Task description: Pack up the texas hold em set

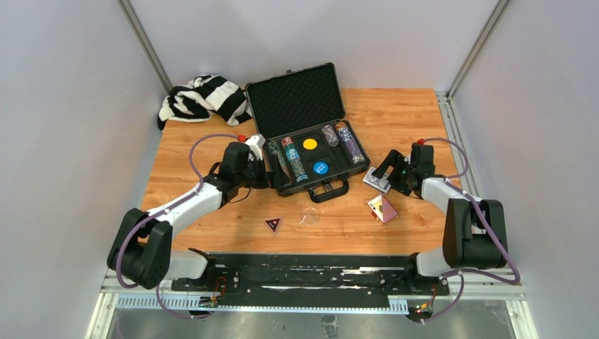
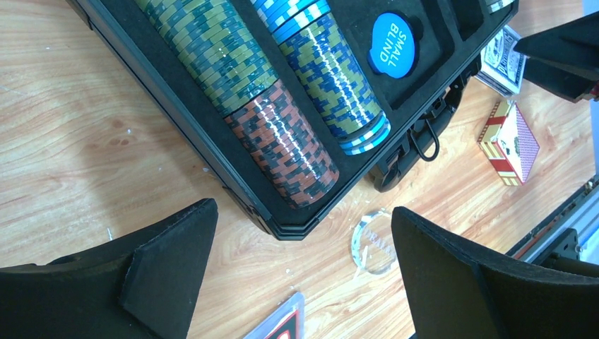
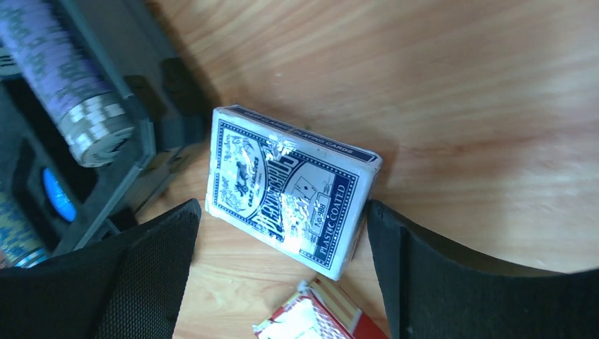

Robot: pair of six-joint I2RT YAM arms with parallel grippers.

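Left arm [image 1: 187, 205] and right arm [image 1: 441, 189] both low and forward, left fingers [image 2: 169, 261] and right fingers [image 3: 152, 268] wide apart

A black-and-white striped cloth [image 1: 203, 97] lies bunched up at the far left corner of the wooden surface [image 1: 402, 113]. Gray walls [image 1: 63, 106] stand around it. A black rail [image 1: 311, 272] runs along the near edge.

Wooden table [image 1: 395, 113], black case [image 1: 293, 99], striped cloth [image 1: 205, 97], blue deck [image 3: 289, 201], red deck [image 1: 382, 209]
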